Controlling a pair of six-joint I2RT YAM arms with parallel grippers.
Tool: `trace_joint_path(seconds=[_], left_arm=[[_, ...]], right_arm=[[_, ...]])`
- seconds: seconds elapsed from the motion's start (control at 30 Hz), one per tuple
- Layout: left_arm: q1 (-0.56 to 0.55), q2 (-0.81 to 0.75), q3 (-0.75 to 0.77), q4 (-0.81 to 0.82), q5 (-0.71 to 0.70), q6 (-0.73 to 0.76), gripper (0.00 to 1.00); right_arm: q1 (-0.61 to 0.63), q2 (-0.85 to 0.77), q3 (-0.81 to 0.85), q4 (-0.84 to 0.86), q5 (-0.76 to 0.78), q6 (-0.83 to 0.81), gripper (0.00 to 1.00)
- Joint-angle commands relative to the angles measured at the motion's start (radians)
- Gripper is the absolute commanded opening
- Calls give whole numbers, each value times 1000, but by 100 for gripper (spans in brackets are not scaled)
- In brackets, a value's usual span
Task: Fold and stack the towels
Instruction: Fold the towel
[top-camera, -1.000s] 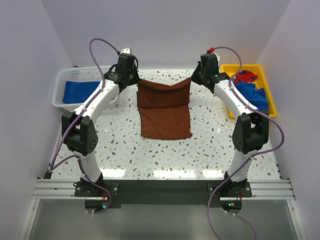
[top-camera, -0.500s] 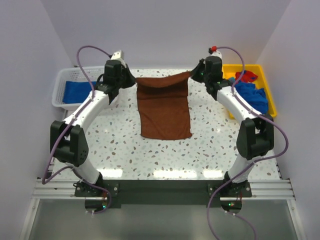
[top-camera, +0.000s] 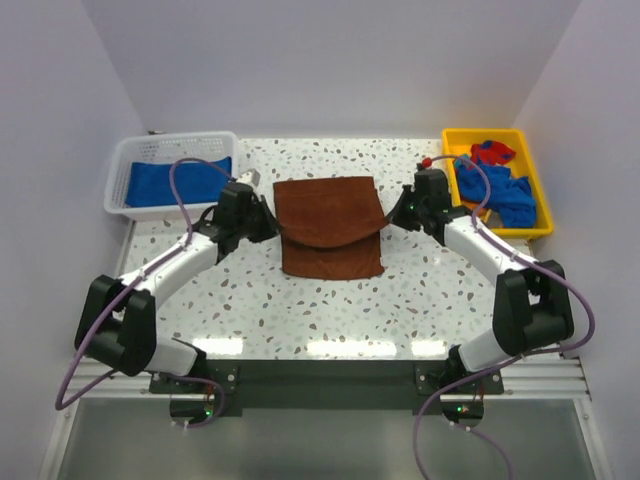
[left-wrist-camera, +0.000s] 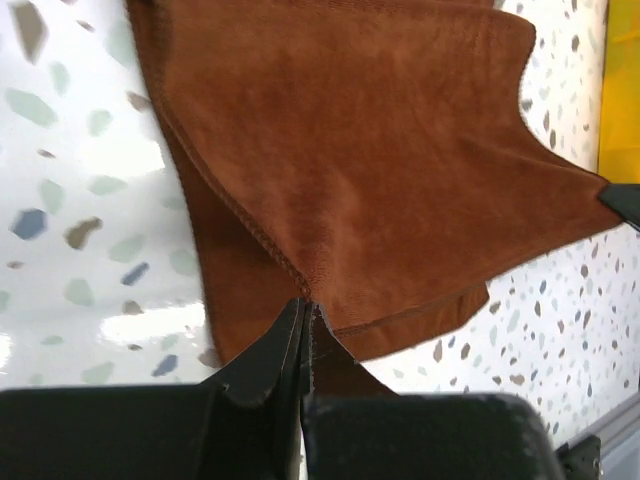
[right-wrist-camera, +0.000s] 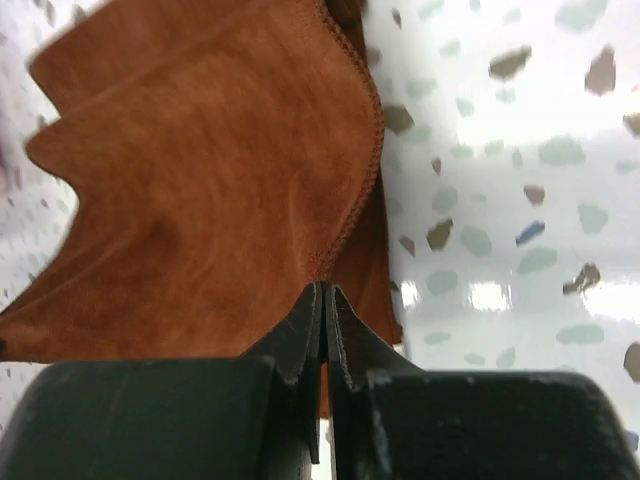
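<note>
Rust-brown towel (top-camera: 330, 215) sits at the middle of the table (top-camera: 250, 300), nearer the far edge than the near one, and is partly folded. Its lower layer lies flat on the speckled top, and an upper flap is doubled over it toward the near edge.

The left gripper (top-camera: 272, 224) is clamped on the flap's left corner, and the right gripper (top-camera: 392, 217) is clamped on its right corner. Both are raised above the table, and the flap's free edge sags in a curve between them. In the left wrist view the fingers (left-wrist-camera: 270, 350) are pinched tight together on the stitched hem. The right wrist view shows the same tight pinch on the opposite hem.

A white lattice basket (top-camera: 120, 185) in the far left corner holds a royal blue towel (top-camera: 165, 183). A yellow tray (top-camera: 484, 131) in the far right corner holds crumpled blue towels (top-camera: 510, 195) and, at its far end, a red towel (top-camera: 492, 152) with blue patches.
</note>
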Motion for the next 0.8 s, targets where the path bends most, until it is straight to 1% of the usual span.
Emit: trace_joint_path(seconds=[0.0,0.03,0.17,0.3,0.53,0.77], left_arm=[[-80,-24,-56,90,7,-63,0],[-114,-20,-62,95,-10,-72,0],[-155,14,-121,150,-27,-109,0],[-171,51,-149,144,-64,-115,0],[-185,43,-249,133,-110,-130,0],[-188,86,-280,122,-123,-126,0]], right_arm=[[-2,-37,-70,22,-61,25,0],[0,-32,-90,31,-65,26,0],[-3,-14,-102,57,-73,22,0],[0,6,-94,62,-76,18,0],[-2,23,-111,78,-75,17,0],[-2,46,-136,108,-65,18,0]])
